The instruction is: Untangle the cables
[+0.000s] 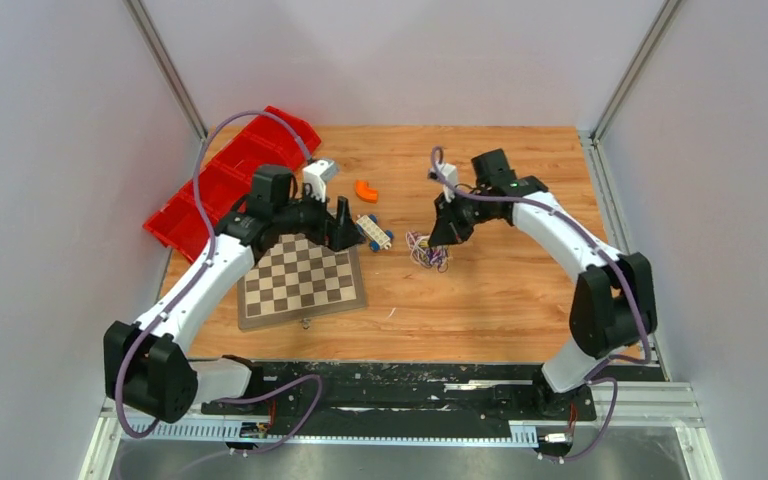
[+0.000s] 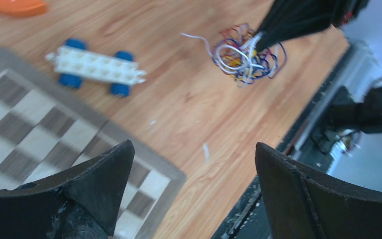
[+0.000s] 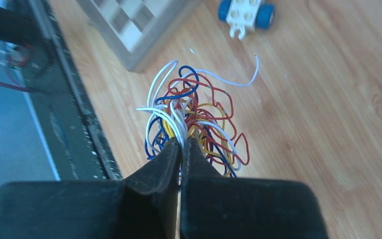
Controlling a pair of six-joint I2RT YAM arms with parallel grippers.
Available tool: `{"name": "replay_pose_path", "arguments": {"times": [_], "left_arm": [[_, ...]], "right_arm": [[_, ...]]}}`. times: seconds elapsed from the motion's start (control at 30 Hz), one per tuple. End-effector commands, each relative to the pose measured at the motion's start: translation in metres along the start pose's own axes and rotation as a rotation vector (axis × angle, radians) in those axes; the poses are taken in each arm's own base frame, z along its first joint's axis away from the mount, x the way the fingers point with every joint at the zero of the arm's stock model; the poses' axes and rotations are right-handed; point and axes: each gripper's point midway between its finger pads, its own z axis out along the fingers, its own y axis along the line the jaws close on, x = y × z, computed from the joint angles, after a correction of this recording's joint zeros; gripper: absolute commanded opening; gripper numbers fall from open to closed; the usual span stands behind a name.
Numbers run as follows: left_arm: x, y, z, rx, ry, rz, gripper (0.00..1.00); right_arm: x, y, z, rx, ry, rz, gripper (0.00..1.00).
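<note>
The cables (image 3: 199, 112) are one tangled bunch of thin white, red, blue and yellow wires above the wooden table; they also show in the top view (image 1: 426, 252) and the left wrist view (image 2: 244, 54). My right gripper (image 3: 184, 143) is shut on white strands at the top of the bunch and holds it well above the table, seen from above (image 1: 442, 238). My left gripper (image 2: 194, 154) is open and empty, hovering over the far right corner of the chessboard (image 1: 300, 280), to the left of the bunch (image 1: 348, 232).
A white toy block with blue wheels (image 1: 373, 232) lies between the two grippers. An orange piece (image 1: 365, 190) lies further back. Red bins (image 1: 230, 175) stand at the back left. A small white scrap (image 2: 206, 152) lies on the wood near the board corner.
</note>
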Motion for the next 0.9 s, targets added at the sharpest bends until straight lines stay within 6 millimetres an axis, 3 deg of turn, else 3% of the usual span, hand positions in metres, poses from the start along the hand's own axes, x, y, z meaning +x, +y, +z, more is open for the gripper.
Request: {"name": "replay_pose_path", "arguments": {"times": [0.0, 0.1, 0.27, 0.37, 0.43, 0.47, 0.5, 0.53, 0.6, 0.67, 0.87], "left_arm": [[-0.027, -0.065, 0.015, 0.280, -0.059, 0.085, 1.00], [-0.026, -0.094, 0.029, 0.404, -0.042, 0.042, 1.00], [-0.031, -0.141, 0.047, 0.526, -0.107, 0.146, 1.00], [-0.034, -0.143, 0.066, 0.512, -0.102, 0.115, 0.98], [-0.035, -0.141, 0.077, 0.516, -0.098, 0.095, 0.81], [-0.032, -0.140, 0.082, 0.515, -0.084, 0.086, 0.64], [-0.030, -0.139, 0.083, 0.517, -0.072, 0.082, 0.55], [-0.029, -0.138, 0.084, 0.513, -0.064, 0.088, 0.34], [-0.026, -0.134, 0.081, 0.497, -0.053, 0.100, 0.12], [-0.023, -0.127, 0.076, 0.475, -0.052, 0.108, 0.01], [-0.009, -0.087, 0.067, 0.364, 0.003, 0.055, 0.00]], "right_arm": [[-0.044, 0.054, -0.045, -0.206, -0.177, -0.004, 0.00], [-0.050, 0.073, -0.053, -0.299, -0.205, 0.015, 0.00], [-0.062, 0.088, -0.066, -0.407, -0.241, 0.038, 0.00], [-0.066, 0.097, -0.076, -0.471, -0.263, 0.048, 0.00], [-0.066, 0.093, -0.084, -0.468, -0.281, 0.060, 0.00], [-0.065, 0.087, -0.087, -0.450, -0.289, 0.078, 0.00], [-0.064, 0.076, -0.090, -0.412, -0.300, 0.097, 0.00], [-0.062, 0.063, -0.092, -0.359, -0.306, 0.120, 0.00], [-0.052, 0.028, -0.095, -0.208, -0.304, 0.190, 0.00], [-0.038, -0.004, -0.103, -0.072, -0.306, 0.245, 0.00], [-0.009, -0.058, -0.142, 0.185, -0.343, 0.288, 0.00]]}}
